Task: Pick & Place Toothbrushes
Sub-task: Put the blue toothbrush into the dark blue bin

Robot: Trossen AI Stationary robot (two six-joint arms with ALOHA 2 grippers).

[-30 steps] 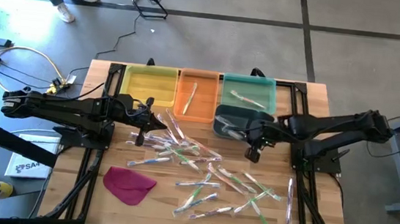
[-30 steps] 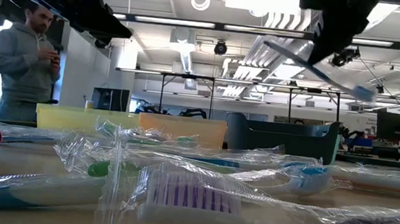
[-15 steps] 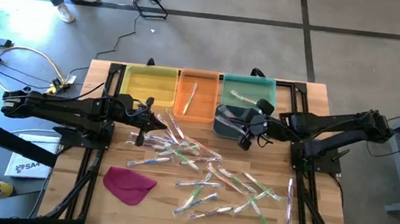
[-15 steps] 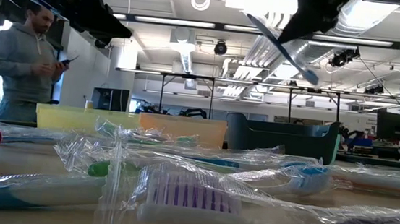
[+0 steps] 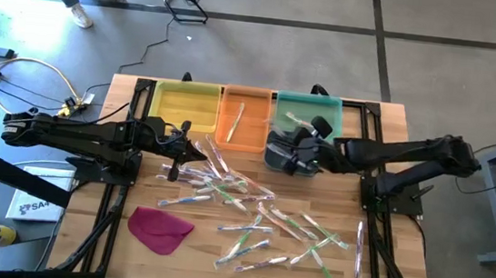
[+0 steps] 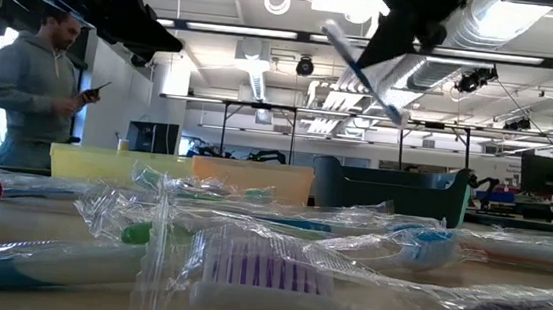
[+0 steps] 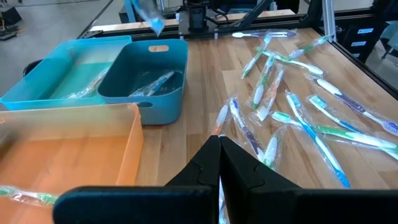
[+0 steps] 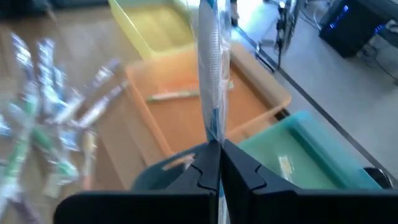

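Many wrapped toothbrushes (image 5: 250,214) lie scattered flat on the wooden table (image 5: 380,184). My right gripper (image 5: 299,158) hovers over the dark blue bin (image 5: 276,153), shut on one wrapped toothbrush (image 6: 364,70). That brush's blue end (image 7: 150,18) also shows in the left wrist view, above the bins. My left gripper (image 5: 202,157) is shut and holds nothing; it hangs above the left part of the pile (image 7: 249,134). My right gripper pinches the wrapped toothbrush between its two fingers, partway along its length (image 8: 212,132). The brush sticks out past the fingertips (image 8: 209,68). It is lifted clear of everything and slants downward in the low view, its lower end (image 6: 399,114) above the dark blue bin.
Yellow (image 5: 181,107), orange (image 5: 242,120) and teal (image 5: 309,108) bins stand in a row along the far edge, some with brushes inside. A magenta cloth-like piece (image 5: 159,227) lies near left. A person (image 6: 32,83) stands beyond the table.
My right gripper has moved toward the far edge and a little to the left, from over the bare wood to above the dark blue bin, and its wrist has turned. The held toothbrush has swung with it and stays clear of the table.
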